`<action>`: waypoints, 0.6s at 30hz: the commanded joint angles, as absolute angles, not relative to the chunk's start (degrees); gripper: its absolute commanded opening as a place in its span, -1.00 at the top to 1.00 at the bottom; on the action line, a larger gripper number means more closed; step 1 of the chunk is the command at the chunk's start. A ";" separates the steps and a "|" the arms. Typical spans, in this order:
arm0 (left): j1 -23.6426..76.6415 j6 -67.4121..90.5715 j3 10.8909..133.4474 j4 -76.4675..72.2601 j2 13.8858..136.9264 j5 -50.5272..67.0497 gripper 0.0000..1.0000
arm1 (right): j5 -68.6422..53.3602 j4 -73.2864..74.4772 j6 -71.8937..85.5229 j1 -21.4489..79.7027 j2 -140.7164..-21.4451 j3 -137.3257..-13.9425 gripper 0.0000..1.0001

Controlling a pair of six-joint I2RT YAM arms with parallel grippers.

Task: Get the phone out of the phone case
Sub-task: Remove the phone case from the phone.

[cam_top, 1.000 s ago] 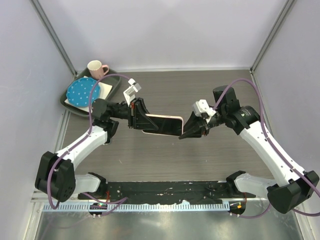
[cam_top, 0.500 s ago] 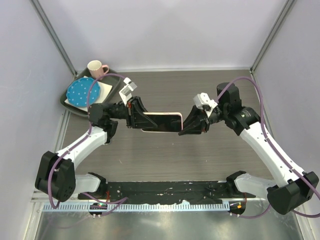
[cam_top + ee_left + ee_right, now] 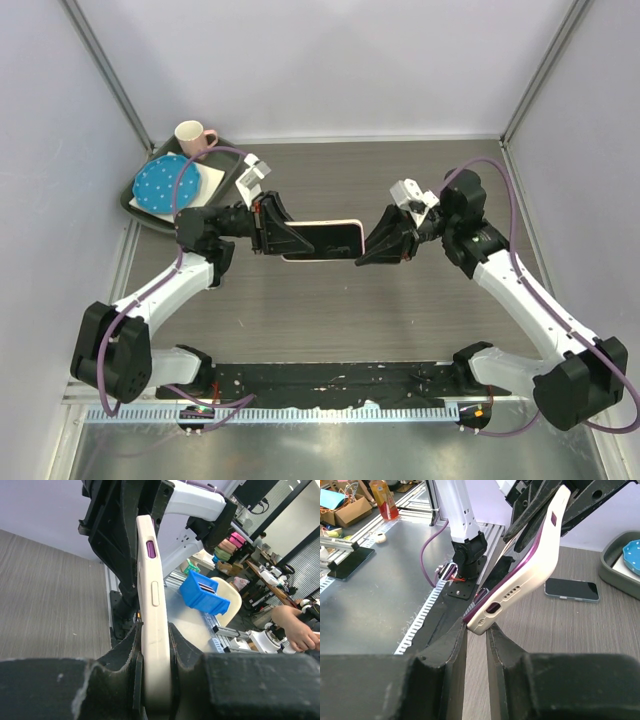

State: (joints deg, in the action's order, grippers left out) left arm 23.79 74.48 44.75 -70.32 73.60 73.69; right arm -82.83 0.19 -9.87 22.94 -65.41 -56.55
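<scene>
Left hand and right hand pinch opposite phone case ends — aloft over table.

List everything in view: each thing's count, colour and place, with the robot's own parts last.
phone case: one, cream, held in the air between both grippers.
phone: one, purple-edged, inside the phone case.
second phone: one, dark screen, flat on the table.
tray: one, dark grey, far left corner.
plate: one, blue with white dots, in the tray.
mug: one, pink, at the tray's far edge.
cloth: one, cream, in the tray beside the plate.
table: one, grey-brown wood grain.
left gripper: one, black, shut on the case's left end.
right gripper: one, black, shut on its right end.
</scene>
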 commanded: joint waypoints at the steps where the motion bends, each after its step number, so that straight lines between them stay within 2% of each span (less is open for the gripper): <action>1: 29.53 79.36 46.14 -78.40 71.54 75.50 1.00 | -67.05 -29.75 4.28 21.18 -70.05 -51.79 0.98; 3: 29.79 79.80 46.41 -78.66 71.28 75.32 1.00 | -68.38 -43.28 13.48 20.83 -70.83 -49.58 0.98; 5: 30.41 79.89 46.58 -78.75 71.28 75.32 1.00 | -70.21 -50.32 16.95 20.83 -71.45 -48.43 0.98; 7: 31.20 79.89 46.67 -78.75 71.63 75.15 1.00 | -71.36 -51.24 16.44 21.18 -71.37 -48.43 0.98; 13: 32.17 79.89 46.85 -78.92 71.98 75.50 1.00 | -68.39 -43.09 10.74 20.74 -70.75 -49.48 0.98; 18: 32.43 79.80 46.41 -78.93 71.72 75.85 1.00 | -63.90 -26.65 0.36 20.30 -71.63 -53.78 0.98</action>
State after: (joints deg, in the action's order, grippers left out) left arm 25.12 75.05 44.75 -71.18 73.71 72.38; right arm -87.59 -36.14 11.75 20.75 -67.90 -49.04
